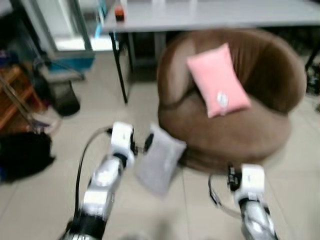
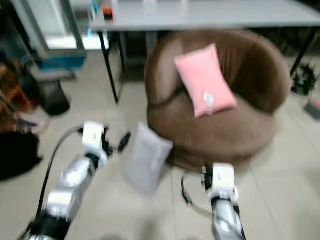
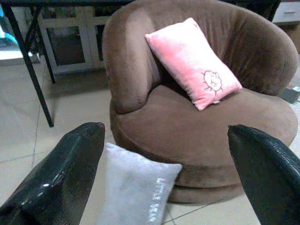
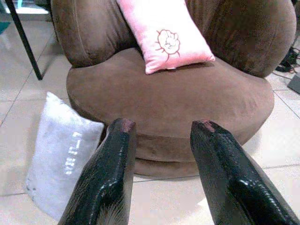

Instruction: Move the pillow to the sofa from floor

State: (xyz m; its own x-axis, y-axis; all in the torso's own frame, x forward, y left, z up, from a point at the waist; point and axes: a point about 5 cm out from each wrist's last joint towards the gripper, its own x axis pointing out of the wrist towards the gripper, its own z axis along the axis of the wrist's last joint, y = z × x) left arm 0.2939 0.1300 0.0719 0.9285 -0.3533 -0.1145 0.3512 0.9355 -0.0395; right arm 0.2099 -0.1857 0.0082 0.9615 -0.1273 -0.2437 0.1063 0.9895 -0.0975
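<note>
Sitting in front of me is a big round brown sofa (image 1: 235, 125), with a pink pillow (image 1: 218, 80) leaning on its back. A long grey desk (image 1: 210, 15) stands behind it. The grey pillow (image 1: 159, 159) stands on the floor (image 1: 45, 200), leaning against the sofa's front edge. My left fingers (image 3: 164, 150) are spread wide, near it. My right fingers (image 4: 159, 140) hang apart too, grasping nothing.
</note>
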